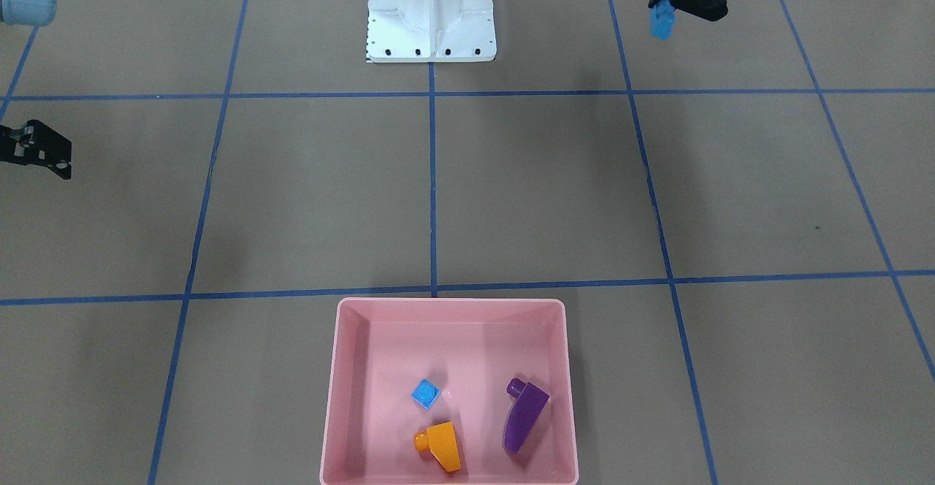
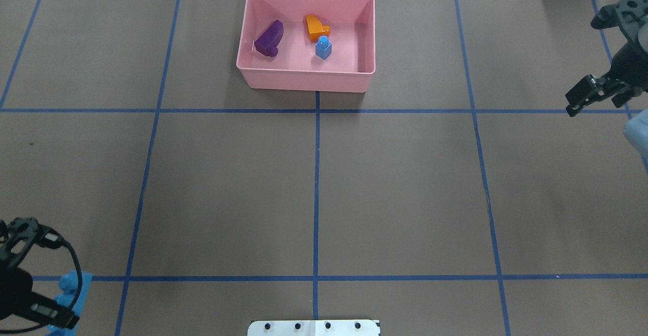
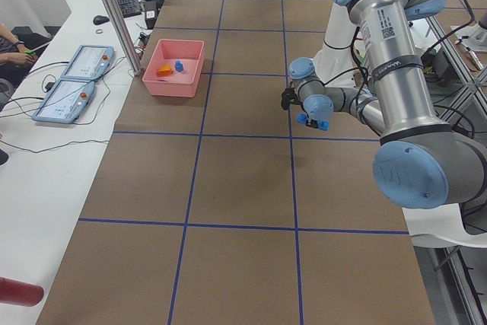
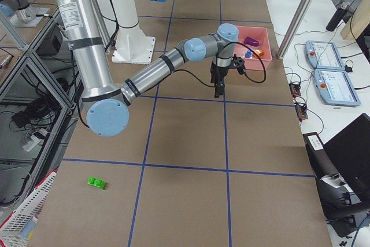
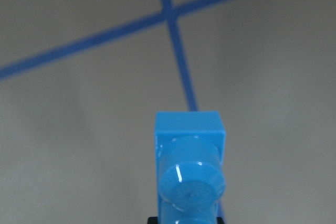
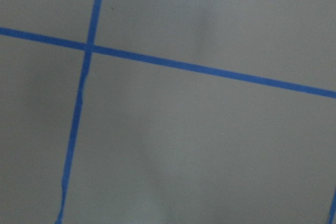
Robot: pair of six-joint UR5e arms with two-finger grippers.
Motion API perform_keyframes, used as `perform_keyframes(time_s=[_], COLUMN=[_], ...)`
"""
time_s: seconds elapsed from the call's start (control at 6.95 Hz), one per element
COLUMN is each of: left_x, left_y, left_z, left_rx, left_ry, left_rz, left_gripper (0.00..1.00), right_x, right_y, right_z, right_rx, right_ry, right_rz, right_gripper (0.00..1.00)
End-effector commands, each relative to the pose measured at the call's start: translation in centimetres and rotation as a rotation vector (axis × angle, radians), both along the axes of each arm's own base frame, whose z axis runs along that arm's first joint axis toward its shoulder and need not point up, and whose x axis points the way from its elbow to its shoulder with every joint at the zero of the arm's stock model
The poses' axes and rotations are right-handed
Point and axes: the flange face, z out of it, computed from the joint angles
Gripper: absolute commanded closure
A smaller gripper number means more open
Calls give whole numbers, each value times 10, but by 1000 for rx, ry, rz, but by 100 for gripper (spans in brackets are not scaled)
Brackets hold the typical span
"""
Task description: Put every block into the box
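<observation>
Long blue block (image 1: 662, 26) was up off the tabletop (image 1: 511, 193), pinched around its middle by the left tool (image 1: 666, 4) and sticking out on both sides of its tips! The box (image 1: 449, 301) lay well ahead of that tool and off to its inner side, most of the tabletop between them. In the box sat the tiny blue block (image 1: 425, 394), the orange block (image 1: 440, 447) just beside it, and the purple block (image 1: 524, 415) a little apart.

The right tool (image 1: 36, 150) hovered over bare tabletop with nothing in it; whether its jaws stood wide or narrow, I couldn't tell. The green block (image 4: 96, 183) lay well apart from it, out on that arm's own side.

The danger, as I judged it, was that grip around the middle. On a long carry the block could swing or slip out short of the box. If dropped from too high, it might bounce off the others and hop the low wall. And that far-off green block could easily be left behind.
</observation>
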Motion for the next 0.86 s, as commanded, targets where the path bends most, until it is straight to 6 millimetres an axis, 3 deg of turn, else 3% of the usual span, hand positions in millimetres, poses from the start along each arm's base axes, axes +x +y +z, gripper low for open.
perform_keyframes(time_s=[0.0,0.29,0.43,0.72], left_x=[-28,-25,-25,-20], left_y=[-74,-113,-129,-141], left_z=[-20,-35,-49,-68], left_rx=[-10,6,15,1], left_ry=[119,166,198,197], left_rz=[-116,-160,-171,-174], left_gripper=[100,100,100,100], right_x=[25,75,88,119], right_y=[54,95,120,195], right_z=[77,136,157,216], right_rx=[-58,-58,-80,-64], right_ry=[47,48,49,52], right_rz=[-95,-186,-197,-104], right_gripper=[1,0,0,0])
